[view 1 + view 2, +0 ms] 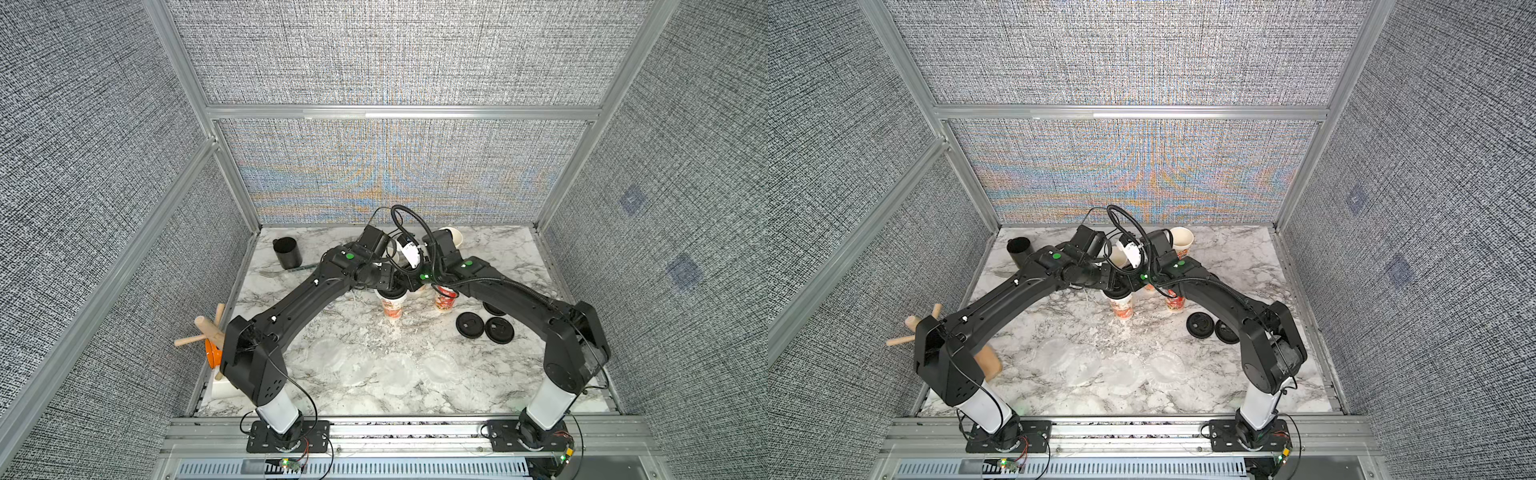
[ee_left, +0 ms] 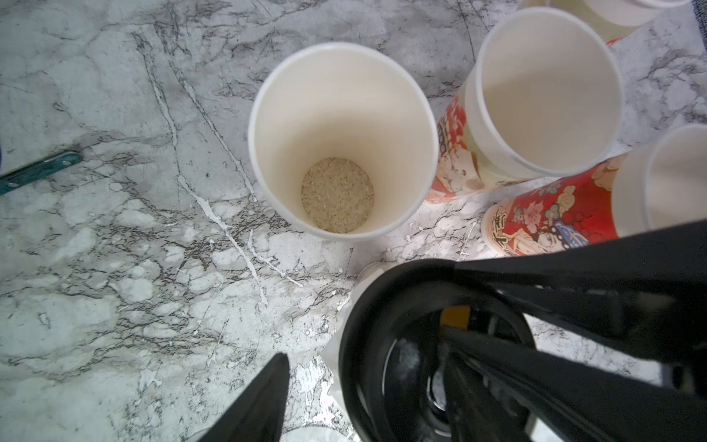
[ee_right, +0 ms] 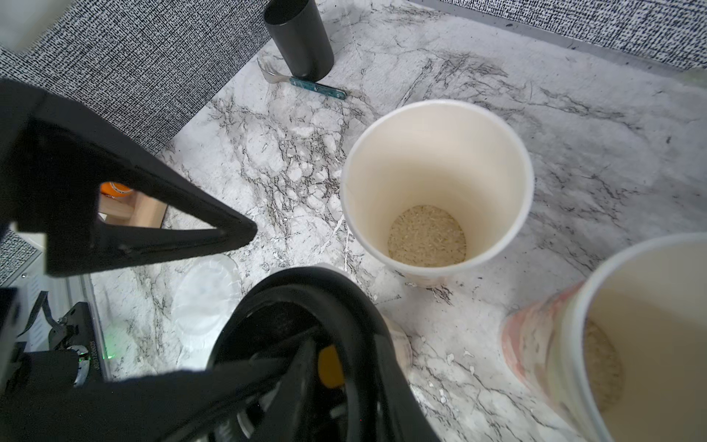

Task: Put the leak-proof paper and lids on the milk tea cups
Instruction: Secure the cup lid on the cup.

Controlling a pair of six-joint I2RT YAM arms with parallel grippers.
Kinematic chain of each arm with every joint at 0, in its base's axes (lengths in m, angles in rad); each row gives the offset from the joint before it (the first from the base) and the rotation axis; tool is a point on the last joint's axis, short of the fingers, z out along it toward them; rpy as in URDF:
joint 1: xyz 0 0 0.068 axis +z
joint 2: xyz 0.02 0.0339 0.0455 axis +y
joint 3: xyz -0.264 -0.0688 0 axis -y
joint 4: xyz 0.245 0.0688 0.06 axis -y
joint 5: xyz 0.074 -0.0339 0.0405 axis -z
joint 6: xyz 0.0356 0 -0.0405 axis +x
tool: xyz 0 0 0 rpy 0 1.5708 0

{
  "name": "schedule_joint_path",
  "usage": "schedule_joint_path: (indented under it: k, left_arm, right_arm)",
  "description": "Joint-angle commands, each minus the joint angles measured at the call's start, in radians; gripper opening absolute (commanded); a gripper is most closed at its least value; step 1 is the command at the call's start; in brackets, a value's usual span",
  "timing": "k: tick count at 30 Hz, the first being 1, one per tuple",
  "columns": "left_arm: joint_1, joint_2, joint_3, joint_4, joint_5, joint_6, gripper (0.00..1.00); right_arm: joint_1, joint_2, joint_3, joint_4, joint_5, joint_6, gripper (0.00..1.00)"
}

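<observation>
white cup point(image 2: 340, 114) holds beige grains point(image 2: 337, 195); black lid point(image 2: 367, 325) caps another; left tool point(image 2: 365, 344) open, right tool point(image 3: 302, 367) unclear

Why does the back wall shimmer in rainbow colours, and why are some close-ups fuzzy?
In both top views the back wall shows rainbow moiré, a camera artefact, and the leak-proof paper nearly vanishes against the marble; in the left wrist view the black lid is blurred, too near the lens; in the right wrist view the nearest milk tea cup is soft.

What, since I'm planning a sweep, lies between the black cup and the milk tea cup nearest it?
A teal-handled fork lies flat beside the black cup; the rest is bare marble, in the right wrist view.
</observation>
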Motion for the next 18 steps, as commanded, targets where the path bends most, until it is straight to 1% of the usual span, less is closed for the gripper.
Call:
schedule_joint_path:
  k: [1, 5, 7, 10, 14, 18]
  left_arm:
    - [0.003, 0.023, 0.008, 0.014, -0.005, 0.013, 0.65]
    - [0.004, 0.051, 0.009, 0.011, -0.012, 0.012, 0.64]
    - [0.004, 0.060, 0.006, 0.006, -0.015, 0.012, 0.63]
    - [0.004, 0.060, -0.010, 0.003, -0.016, 0.005, 0.62]
    - [0.004, 0.051, -0.042, -0.003, -0.023, -0.006, 0.62]
    - [0.004, 0.034, -0.072, -0.003, -0.022, -0.013, 0.62]
  right_arm:
    - [0.004, 0.027, -0.023, -0.264, 0.030, -0.036, 0.27]
    - [0.004, 0.026, -0.025, -0.259, 0.028, -0.021, 0.27]
    - [0.004, 0.020, -0.023, -0.253, 0.028, -0.005, 0.29]
    - [0.004, 0.005, -0.020, -0.240, 0.025, 0.035, 0.35]
    - [0.001, -0.037, -0.011, -0.206, 0.024, 0.109, 0.48]
    - [0.000, -0.081, 0.012, -0.192, 0.045, 0.173, 0.56]
